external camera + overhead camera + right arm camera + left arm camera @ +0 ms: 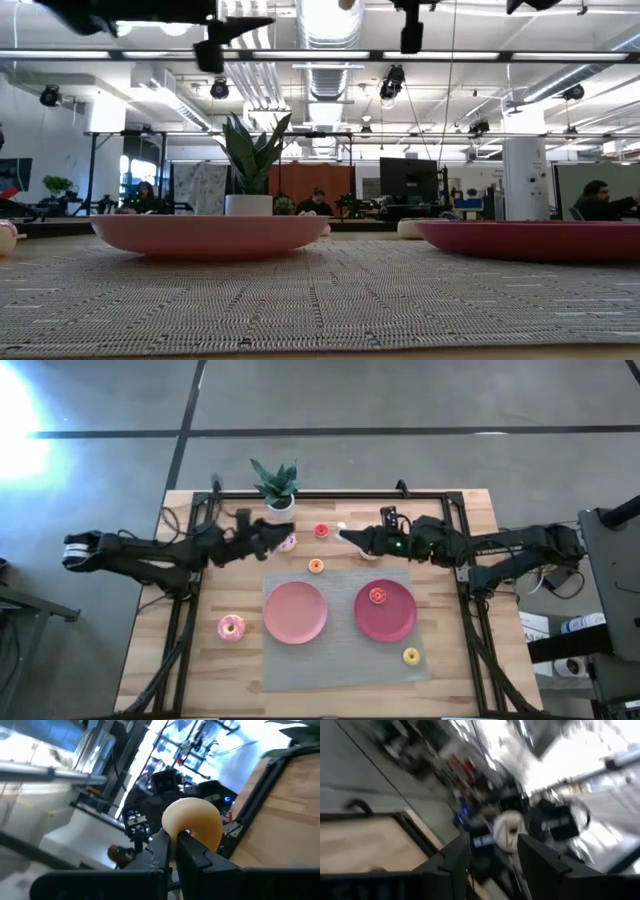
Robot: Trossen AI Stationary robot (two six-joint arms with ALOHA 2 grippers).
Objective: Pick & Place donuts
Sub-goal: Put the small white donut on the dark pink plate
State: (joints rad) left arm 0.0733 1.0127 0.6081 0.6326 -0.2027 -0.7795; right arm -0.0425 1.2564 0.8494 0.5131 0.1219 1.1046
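Your right gripper (345, 535) is raised above the rear of the counter (230, 660), fingers (197, 857) closed on a pale cream-coloured donut (192, 822); the right wrist view shows the ring pinched at its lower edge.

Your left gripper (283, 537) sits opposite it at the rear, beside the potted plant (276, 485), fingers (451, 862) parted and holding nothing. A pinkish donut (289, 542) lies just at its tip.

Remaining donuts:
- Red donut (321, 531) at the rear, between the two grippers.
- Orange donut (316, 566) just behind the grey mat (340, 655).
- One orange-red donut (378, 595) lying in the darker pink plate (392, 622).
- Yellow donut (410, 655) on the mat, in front of that plate.
- Pink sprinkled donut (231, 627) on bare wood, left of the lighter pink plate (295, 611), which holds nothing.
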